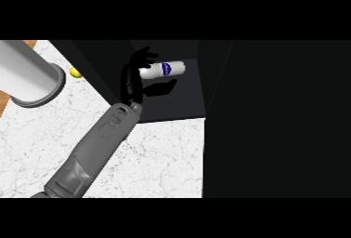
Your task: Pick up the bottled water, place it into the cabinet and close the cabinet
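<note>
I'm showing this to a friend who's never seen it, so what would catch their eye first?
Probably the white bottle with a blue label, lying on its side inside the dark cabinet near the top. A black hand on a grey forearm reaches up to it from the lower left, fingers spread open around its end. A big grey cylinder stands top left.

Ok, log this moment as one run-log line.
phase: placing | left robot hand: on bottled water, inside cabinet | right robot hand: not in view | cabinet: open
</note>
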`<state>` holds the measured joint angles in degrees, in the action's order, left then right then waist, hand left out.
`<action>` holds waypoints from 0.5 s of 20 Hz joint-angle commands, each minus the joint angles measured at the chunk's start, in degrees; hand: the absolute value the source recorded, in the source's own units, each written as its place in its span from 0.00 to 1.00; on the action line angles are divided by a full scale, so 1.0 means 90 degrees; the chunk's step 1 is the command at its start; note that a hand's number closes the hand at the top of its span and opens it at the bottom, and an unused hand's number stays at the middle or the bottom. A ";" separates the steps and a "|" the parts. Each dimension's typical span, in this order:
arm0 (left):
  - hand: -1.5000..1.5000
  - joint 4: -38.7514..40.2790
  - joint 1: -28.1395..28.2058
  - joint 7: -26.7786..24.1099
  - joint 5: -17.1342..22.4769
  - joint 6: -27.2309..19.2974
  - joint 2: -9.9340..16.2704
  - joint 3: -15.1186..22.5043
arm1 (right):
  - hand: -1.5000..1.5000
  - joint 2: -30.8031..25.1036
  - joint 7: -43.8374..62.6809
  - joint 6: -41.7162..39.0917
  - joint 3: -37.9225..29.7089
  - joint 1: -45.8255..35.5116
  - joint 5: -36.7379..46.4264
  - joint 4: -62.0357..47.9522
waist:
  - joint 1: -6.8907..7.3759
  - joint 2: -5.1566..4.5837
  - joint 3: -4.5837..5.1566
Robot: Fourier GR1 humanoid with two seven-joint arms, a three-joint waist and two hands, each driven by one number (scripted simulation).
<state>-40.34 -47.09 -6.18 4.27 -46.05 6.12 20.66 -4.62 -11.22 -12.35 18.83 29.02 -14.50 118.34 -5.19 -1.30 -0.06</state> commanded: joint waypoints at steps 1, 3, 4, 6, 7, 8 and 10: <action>0.00 0.1216 -0.0762 -0.0233 0.0169 0.0496 0.0220 -0.0519 | 0.00 -0.0256 -0.0092 -0.0243 -0.0176 0.0112 -0.0153 0.0082 | -0.0092 -0.0075 0.0018; 0.00 0.1661 -0.1241 -0.0145 0.0186 0.0500 0.0203 -0.0693 | 0.00 -0.0116 0.0124 -0.0011 -0.0020 0.0051 -0.0016 0.0215 | -0.0038 -0.0059 0.0020; 0.00 0.1749 -0.0950 -0.0606 0.0267 0.0656 0.0239 -0.0787 | 0.00 0.0008 -0.0239 -0.0071 0.0183 0.0173 0.0165 -0.0105 | -0.0021 -0.0065 0.0021; 0.00 0.1970 -0.1154 -0.0744 0.0210 0.0534 0.0215 -0.0871 | 0.00 -0.0148 -0.0357 -0.0227 -0.0053 0.0215 0.0007 -0.0242 | -0.0030 -0.0065 0.0015; 0.00 0.2043 -0.1001 -0.0972 0.0308 0.0588 0.0130 -0.0991 | 0.00 0.0025 -0.0020 0.0089 0.0032 0.0063 0.0069 0.0092 | 0.0038 -0.0064 0.0024; 0.00 0.2139 -0.1036 -0.1047 0.0339 0.0687 0.0073 -0.1035 | 0.00 -0.0156 -0.0386 -0.0170 -0.0084 0.0190 0.0102 -0.0128 | -0.0003 -0.0060 0.0019; 0.00 0.2194 -0.1144 -0.1400 0.0409 0.0848 -0.0048 -0.1181 | 0.00 0.0008 -0.0170 -0.0010 0.0101 0.0050 0.0138 -0.0132 | 0.0128 -0.0026 0.0019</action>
<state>-26.44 -54.88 -13.79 7.27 -41.21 3.60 13.13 -5.11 -12.69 -12.82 19.02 29.96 -13.83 118.02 -4.75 -0.57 -0.41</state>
